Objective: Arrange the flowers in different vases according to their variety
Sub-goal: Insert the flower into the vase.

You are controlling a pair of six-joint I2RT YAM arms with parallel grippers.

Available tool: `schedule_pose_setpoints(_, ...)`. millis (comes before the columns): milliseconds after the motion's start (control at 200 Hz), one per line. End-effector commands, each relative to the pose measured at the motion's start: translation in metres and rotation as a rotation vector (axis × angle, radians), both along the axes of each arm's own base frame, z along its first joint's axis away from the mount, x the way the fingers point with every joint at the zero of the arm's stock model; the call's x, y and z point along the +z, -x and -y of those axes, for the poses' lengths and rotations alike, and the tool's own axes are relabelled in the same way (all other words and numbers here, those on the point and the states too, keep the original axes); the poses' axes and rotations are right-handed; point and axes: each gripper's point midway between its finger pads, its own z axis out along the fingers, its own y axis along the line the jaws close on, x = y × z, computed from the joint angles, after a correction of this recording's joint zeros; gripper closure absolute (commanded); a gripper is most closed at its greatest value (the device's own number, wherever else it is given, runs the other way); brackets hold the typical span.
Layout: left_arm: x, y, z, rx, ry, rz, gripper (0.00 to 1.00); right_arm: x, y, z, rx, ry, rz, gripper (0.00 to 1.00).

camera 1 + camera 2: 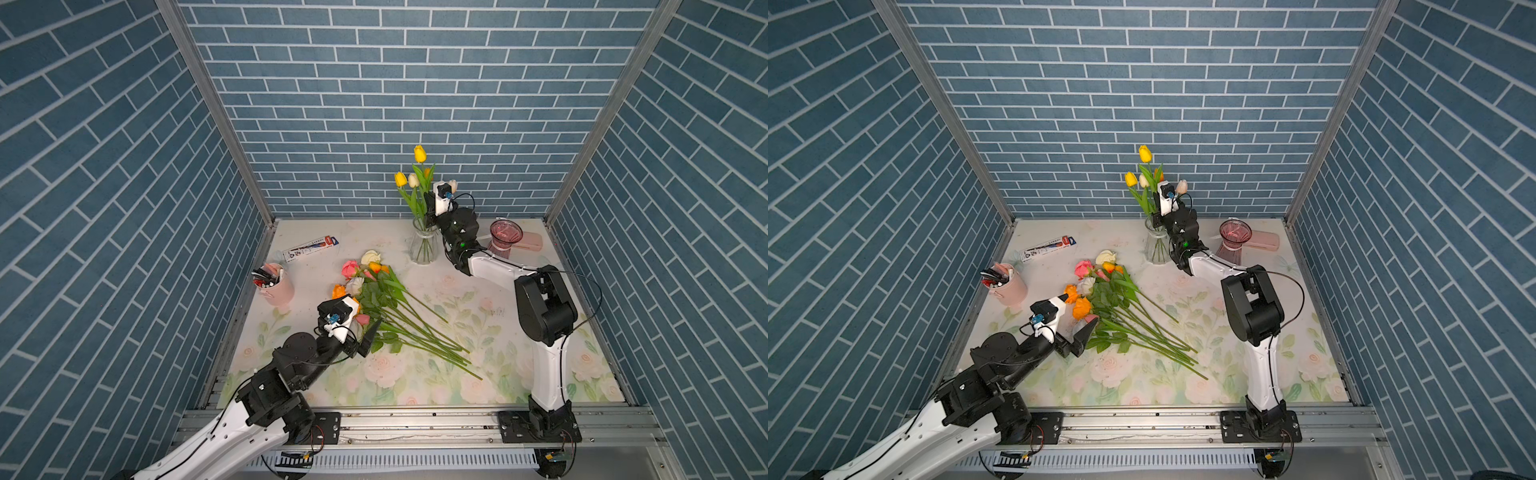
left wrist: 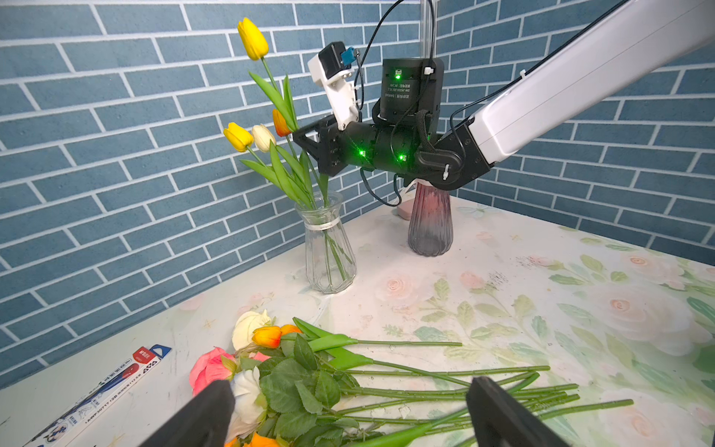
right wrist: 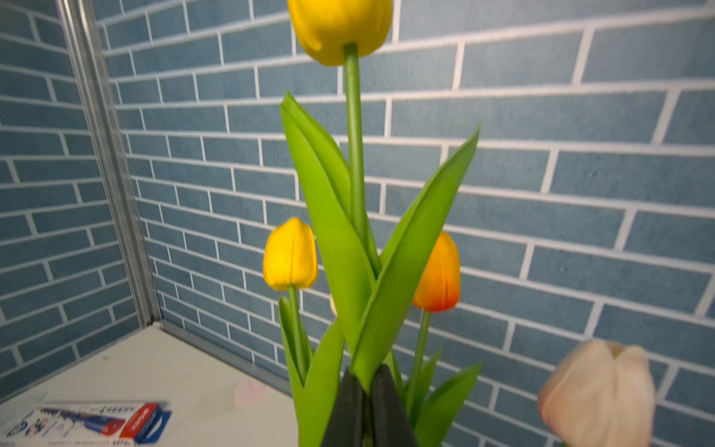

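Note:
A clear ribbed vase [image 1: 424,245] [image 2: 329,251] at the back holds several tulips. My right gripper [image 3: 365,371] is above its neck, shut on the stem and leaves of the tallest yellow tulip [image 1: 419,153] [image 3: 340,27]. A pale pink tulip [image 3: 597,391] leans beside that wrist. The purple-pink vase [image 1: 505,239] [image 2: 429,220] stands to the right with no flowers showing in it. Roses and tulips lie in a pile [image 1: 374,291] [image 2: 301,379] mid-table, stems pointing towards the front right. My left gripper [image 2: 350,387] hovers open over the pile's leaves and holds nothing.
A pink pen cup [image 1: 276,286] stands at the left edge. A pen box [image 1: 309,248] lies behind it. A pink case [image 1: 530,243] sits behind the purple-pink vase. Blue brick walls close in the back and both sides.

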Motion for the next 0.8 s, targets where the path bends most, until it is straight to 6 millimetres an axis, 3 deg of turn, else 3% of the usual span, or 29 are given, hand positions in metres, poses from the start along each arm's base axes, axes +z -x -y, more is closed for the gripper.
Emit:
schedule_pose_setpoints(0,0.010,0.003,0.001,-0.015,0.014,0.017,0.00,0.005,0.001,0.010,-0.043,0.068,-0.106,0.82)
schedule_pose_setpoints(180,0.010,0.003,0.001,-0.014,0.013,0.017,0.00,-0.012,0.017,0.022,-0.056,0.193,-0.250,0.78)
schedule_pose_setpoints(485,0.008,0.002,0.001,-0.009,0.009,0.014,0.00,-0.010,0.068,0.039,0.031,0.383,-0.381,0.77)
schedule_pose_setpoints(620,0.008,0.002,0.001,-0.010,0.009,0.013,0.00,-0.016,0.063,0.049,-0.027,0.427,-0.380,0.77)
schedule_pose_setpoints(795,0.009,0.002,0.000,-0.008,0.015,0.008,0.00,-0.036,0.040,0.035,-0.021,0.460,-0.446,0.77)
